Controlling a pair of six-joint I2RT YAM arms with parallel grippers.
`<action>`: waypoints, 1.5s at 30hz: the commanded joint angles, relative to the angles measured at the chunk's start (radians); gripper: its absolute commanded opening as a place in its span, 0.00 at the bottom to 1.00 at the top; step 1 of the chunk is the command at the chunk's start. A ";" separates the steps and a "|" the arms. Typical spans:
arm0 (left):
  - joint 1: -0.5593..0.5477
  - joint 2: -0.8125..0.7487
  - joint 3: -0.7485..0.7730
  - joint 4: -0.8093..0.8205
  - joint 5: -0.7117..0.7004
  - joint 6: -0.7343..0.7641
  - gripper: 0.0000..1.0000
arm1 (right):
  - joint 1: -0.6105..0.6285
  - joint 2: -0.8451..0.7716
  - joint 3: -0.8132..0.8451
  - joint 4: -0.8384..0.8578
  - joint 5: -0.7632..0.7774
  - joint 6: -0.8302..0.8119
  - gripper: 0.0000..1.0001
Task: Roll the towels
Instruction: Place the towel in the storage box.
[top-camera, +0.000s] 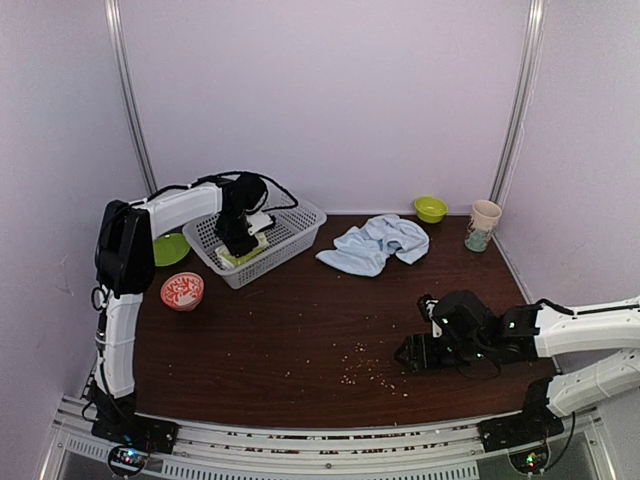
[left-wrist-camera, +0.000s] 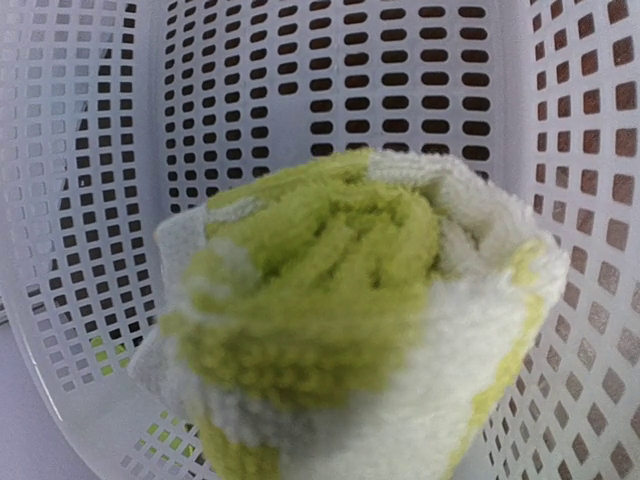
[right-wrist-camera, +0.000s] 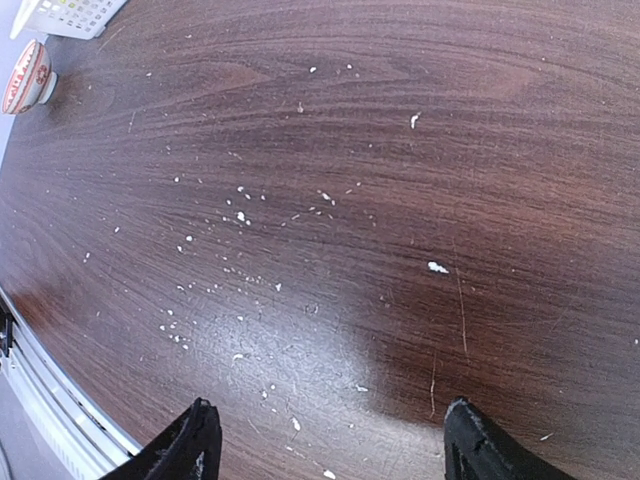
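From above, the left gripper (top-camera: 240, 238) is seen lowered into the white basket (top-camera: 300, 215), clamped on the rolled lime-green towel (top-camera: 245, 256). The pale blue towel (top-camera: 375, 246) lies crumpled on the table (top-camera: 300, 330). In the left wrist view, the lime-green towel is seen end-on inside the basket. In the right wrist view, the right gripper (right-wrist-camera: 330, 440) is held wide apart, empty, above the table.

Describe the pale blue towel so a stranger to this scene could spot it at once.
On the dark wooden table, look to the far side, between the white mesh basket and the small green bowl. The pale blue towel lies there in a loose, crumpled heap on the bare wood. Unlike the lime-green towel, rolled up inside the basket, it is plain and unrolled.
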 joint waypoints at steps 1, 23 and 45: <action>0.017 0.029 0.015 -0.022 0.026 0.022 0.00 | -0.005 0.020 0.033 0.017 0.003 -0.001 0.76; 0.023 0.064 -0.001 -0.081 0.200 0.056 0.10 | -0.005 0.074 0.072 0.011 0.003 -0.020 0.76; 0.023 -0.073 -0.034 -0.043 0.105 0.020 0.70 | -0.008 0.068 0.102 -0.022 0.020 -0.042 0.76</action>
